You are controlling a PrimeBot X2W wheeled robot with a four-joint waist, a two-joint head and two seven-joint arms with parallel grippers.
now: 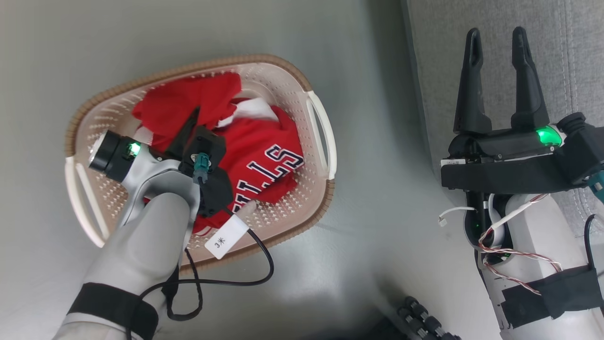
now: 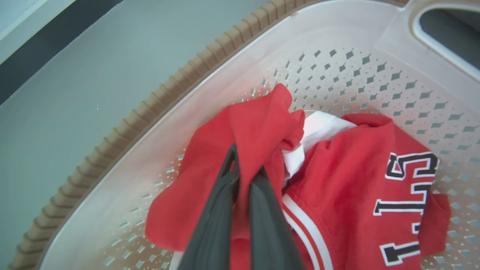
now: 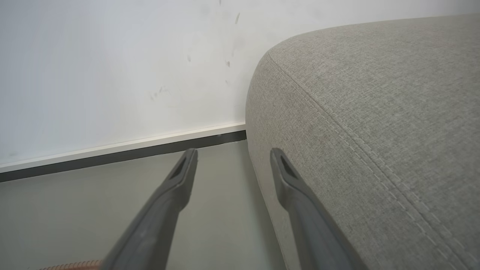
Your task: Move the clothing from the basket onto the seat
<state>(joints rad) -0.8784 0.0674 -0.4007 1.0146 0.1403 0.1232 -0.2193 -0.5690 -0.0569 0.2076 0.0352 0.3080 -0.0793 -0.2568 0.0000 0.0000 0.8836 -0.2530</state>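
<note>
The basket (image 1: pixel 283 66) sits on the floor (image 1: pixel 377 189) with the red clothing (image 1: pixel 245 141) inside: the plain piece (image 1: pixel 188 101) near the far rim and the lettered piece (image 1: pixel 264 151) near the right handle. The left gripper (image 2: pixel 245 167) reaches into the basket, its two fingers pinched tight on a fold of the plain piece. To the right, the right gripper (image 1: pixel 495 40) has its fingers wide apart, holding nothing, by the left edge of the grey seat (image 1: pixel 575 56)

You are in what looks like a living room at home. A big grey sofa (image 3: pixel 375 112) stands by a white wall (image 3: pixel 112 56), and a basket (image 1: pixel 278 85) of red clothes (image 1: pixel 264 137) sits on the smooth floor (image 1: pixel 141 28).
</note>
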